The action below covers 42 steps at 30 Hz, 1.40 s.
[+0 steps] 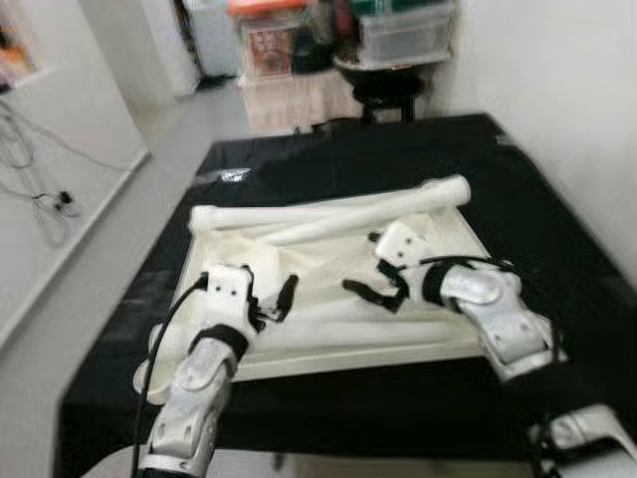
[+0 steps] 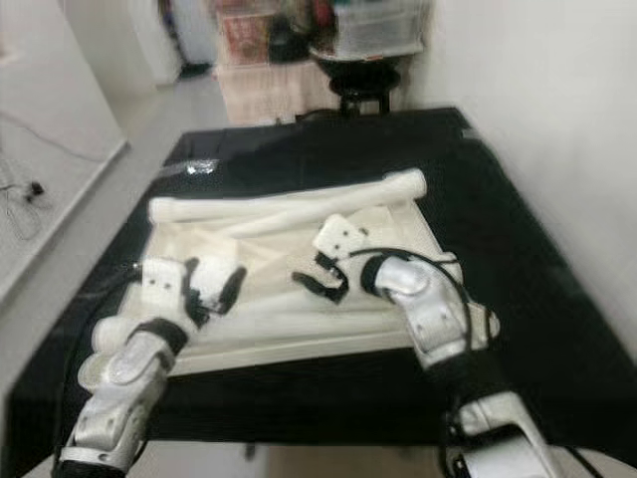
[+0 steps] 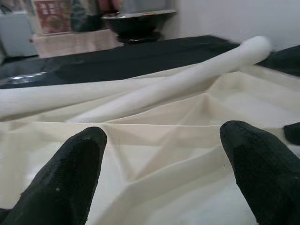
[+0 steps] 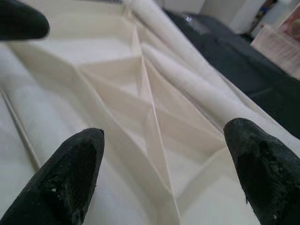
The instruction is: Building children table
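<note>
A cream children's tabletop (image 1: 328, 334) lies upside down on a black table (image 1: 557, 229), its ribbed underside facing up. Two cream round legs lie loose across its far part, one long leg (image 1: 398, 207) slanting to the far right corner and another leg (image 1: 254, 214) along the far left edge. My left gripper (image 1: 271, 304) hovers open just above the tabletop's near left area, its fingertips (image 3: 77, 164) wide apart over the ribs. My right gripper (image 1: 368, 279) is open over the middle, pointing left, with ribs (image 4: 150, 108) between its fingers (image 4: 75, 173).
A further cream cylinder (image 1: 149, 363) pokes out beside the tabletop's left edge under my left arm. Beyond the table stand a black stool (image 1: 383, 90), a clear storage box (image 1: 403, 35) and a pale crate (image 1: 289, 95). A white wall runs along the right; cables (image 1: 40, 199) hang against the wall at left.
</note>
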Motion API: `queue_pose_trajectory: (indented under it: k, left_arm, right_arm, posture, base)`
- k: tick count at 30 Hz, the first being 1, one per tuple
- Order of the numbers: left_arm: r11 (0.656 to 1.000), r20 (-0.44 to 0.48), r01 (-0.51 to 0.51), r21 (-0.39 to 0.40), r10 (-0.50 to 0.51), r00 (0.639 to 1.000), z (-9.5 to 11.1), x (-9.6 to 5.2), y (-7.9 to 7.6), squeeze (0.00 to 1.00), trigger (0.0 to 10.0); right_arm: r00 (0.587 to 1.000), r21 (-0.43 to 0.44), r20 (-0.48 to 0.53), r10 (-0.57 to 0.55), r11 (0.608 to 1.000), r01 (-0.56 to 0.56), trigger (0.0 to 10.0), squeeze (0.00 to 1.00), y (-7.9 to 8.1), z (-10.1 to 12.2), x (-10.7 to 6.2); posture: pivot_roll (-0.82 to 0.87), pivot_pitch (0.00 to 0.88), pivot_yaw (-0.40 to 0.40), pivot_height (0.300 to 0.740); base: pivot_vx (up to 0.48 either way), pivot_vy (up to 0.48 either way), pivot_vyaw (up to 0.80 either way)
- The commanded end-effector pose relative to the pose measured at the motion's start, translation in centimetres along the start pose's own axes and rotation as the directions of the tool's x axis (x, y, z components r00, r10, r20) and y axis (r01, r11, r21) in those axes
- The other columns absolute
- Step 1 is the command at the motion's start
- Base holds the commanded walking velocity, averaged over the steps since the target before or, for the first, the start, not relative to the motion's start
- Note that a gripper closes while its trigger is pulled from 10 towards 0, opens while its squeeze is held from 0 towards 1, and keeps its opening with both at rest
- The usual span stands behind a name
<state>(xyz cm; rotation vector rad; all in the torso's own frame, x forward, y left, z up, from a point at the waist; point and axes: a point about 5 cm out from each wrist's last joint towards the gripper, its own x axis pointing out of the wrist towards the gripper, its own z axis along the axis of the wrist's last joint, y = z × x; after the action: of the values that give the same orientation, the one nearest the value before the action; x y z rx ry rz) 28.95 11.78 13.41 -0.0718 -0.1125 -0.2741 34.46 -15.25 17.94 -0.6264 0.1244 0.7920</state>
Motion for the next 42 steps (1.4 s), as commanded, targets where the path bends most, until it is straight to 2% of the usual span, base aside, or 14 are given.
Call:
queue_pose_trajectory:
  k: [1,6,13,16,21,22,23,27,28,31,37,38,39,42]
  left_arm:
    - [1.0,-0.025,-0.028,0.001,0.028,0.999,-0.4,-0.6,0.8,0.0,10.0]
    - [0.996,-0.036,0.069,-0.055,-0.071,0.997,-0.4,-0.8,-0.8,0.0,10.0]
    - [0.984,-0.062,0.168,-0.06,-0.172,0.983,-0.5,-1.3,-2.2,0.0,10.0]
    - [0.969,-0.091,0.241,-0.055,-0.245,0.965,-0.7,-1.6,-2.8,0.0,10.0]
    - [0.955,-0.125,0.293,-0.052,-0.298,0.946,-1.0,-2.1,-3.4,0.0,10.0]
    - [0.943,-0.164,0.329,-0.041,-0.332,0.929,-1.6,-2.4,-3.7,0.0,10.0]
    - [0.937,-0.204,0.346,-0.049,-0.349,0.915,-2.3,-2.8,-3.8,0.0,10.0]
    - [0.937,-0.223,0.346,-0.054,-0.349,0.91,-2.6,-2.9,-3.7,0.0,10.0]
    - [0.935,-0.239,0.349,-0.06,-0.353,0.905,-2.8,-3.1,-3.7,0.0,10.0]
    - [0.936,-0.24,0.346,-0.07,-0.352,0.905,-2.8,-3.2,-3.8,0.0,10.0]
    - [0.935,-0.246,0.347,-0.075,-0.355,0.902,-2.9,-3.3,-3.9,0.0,10.0]
    - [0.935,-0.248,0.345,-0.08,-0.354,0.902,-2.9,-3.3,-4.0,0.0,10.0]
    - [0.935,-0.248,0.345,-0.08,-0.354,0.902,-2.9,-3.3,-4.0,0.0,10.0]
    - [0.936,-0.248,0.341,-0.086,-0.351,0.903,-2.9,-3.4,-4.0,0.0,10.0]
  right_arm:
    - [0.998,-0.05,0.025,0.052,0.997,-0.051,10.0,0.0,0.3,1.4,0.5]
    - [0.99,-0.098,-0.035,0.136,0.985,-0.139,10.0,0.0,0.1,2.0,-0.1]
    - [0.957,-0.123,-0.081,0.277,0.95,-0.285,10.0,0.0,0.3,3.1,-0.8]
    - [0.921,-0.116,-0.217,0.325,0.928,-0.355,10.0,0.0,-0.1,2.7,-0.7]
    - [0.884,-0.103,-0.337,0.324,0.921,-0.377,10.0,0.0,-0.5,2.0,-0.5]
    - [0.86,-0.094,-0.396,0.321,0.918,-0.386,10.0,0.0,-0.7,1.6,-0.4]
    - [0.802,-0.081,-0.505,0.32,0.907,-0.413,10.0,0.0,-1.2,0.9,-0.5]
    - [0.771,-0.072,-0.562,0.301,0.91,-0.408,10.0,0.0,-1.8,0.5,-0.6]
    - [0.747,-0.067,-0.607,0.27,0.919,-0.387,10.0,0.0,-2.5,0.3,-0.7]
    - [0.726,-0.079,-0.649,0.229,0.928,-0.363,10.0,0.0,-3.5,0.2,-0.7]
    - [0.719,-0.08,-0.663,0.206,0.936,-0.342,10.0,0.0,-4.6,0.8,-0.7]
    - [0.706,-0.086,-0.681,0.194,0.936,-0.341,10.0,0.0,-5.3,1.0,-0.7]
    - [0.706,-0.086,-0.681,0.194,0.936,-0.341,10.0,0.0,-5.3,1.0,-0.7]
    - [0.665,-0.124,-0.732,0.15,0.93,-0.347,10.0,0.0,-6.1,0.8,-0.7]
  posture:
    - [-0.06,0.0,0.06,0.74]
    - [-0.06,0.0,0.059,0.74]
    - [-0.04,0.0,0.051,0.74]
    - [-0.04,0.0,0.045,0.74]
    - [-0.04,0.0,0.042,0.74]
    - [-0.03,0.0,0.039,0.74]
    - [-0.03,0.0,0.037,0.74]
    - [-0.03,0.0,0.037,0.74]
    - [-0.03,0.0,0.034,0.74]
    - [-0.04,0.0,0.03,0.74]
    - [-0.04,0.0,0.022,0.74]
    - [-0.04,0.0,0.016,0.74]
    - [-0.04,0.0,0.016,0.74]
    - [-0.04,0.0,0.01,0.74]
  base:
    - [0.0,-0.465,0.0]
    - [0.0,-0.151,0.0]
    - [0.0,0.0,0.0]
    - [0.0,0.0,0.0]
    - [0.0,0.0,0.0]
    - [0.0,0.0,0.0]
    - [0.0,0.0,0.0]
    - [0.0,0.0,0.0]
    - [0.0,0.0,0.0]
    - [0.0,0.0,0.0]
    - [0.0,0.0,0.0]
    - [0.0,0.0,0.0]
    - [0.0,0.0,0.0]
    - [0.0,0.0,0.0]
